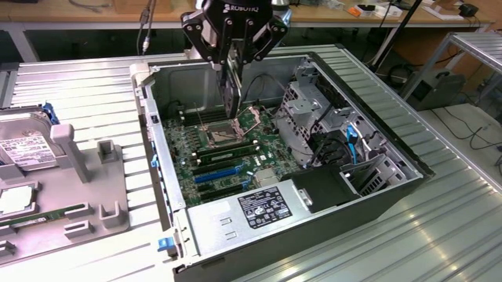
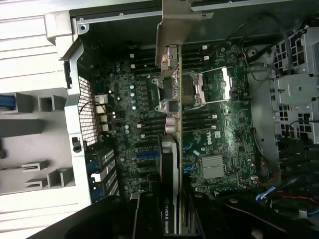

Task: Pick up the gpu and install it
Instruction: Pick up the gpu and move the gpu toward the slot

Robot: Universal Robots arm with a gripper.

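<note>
The gpu [image 1: 230,88] hangs on edge, its thin dark card pointing down into the open computer case [image 1: 157,135]. My gripper [image 1: 233,61] is shut on the card's upper part, above the motherboard's [image 1: 227,147] processor socket. In the wrist view the gpu [image 2: 170,149] runs edge-on away from my gripper [image 2: 172,221], with its silver bracket [image 2: 177,25] at the far end over the case wall. The card's lower edge is above the board and apart from it. Blue expansion slots [image 1: 216,173] lie nearer the power supply.
A drive cage [image 1: 310,108] and cables with blue plugs [image 1: 351,144] fill the case on the exterior view's right. The silver-grey power supply [image 1: 325,188] sits at the near end. A grey fixture tray [image 1: 94,194] on the exterior view's left holds a hard drive [image 1: 27,150] and a memory stick [image 1: 39,216].
</note>
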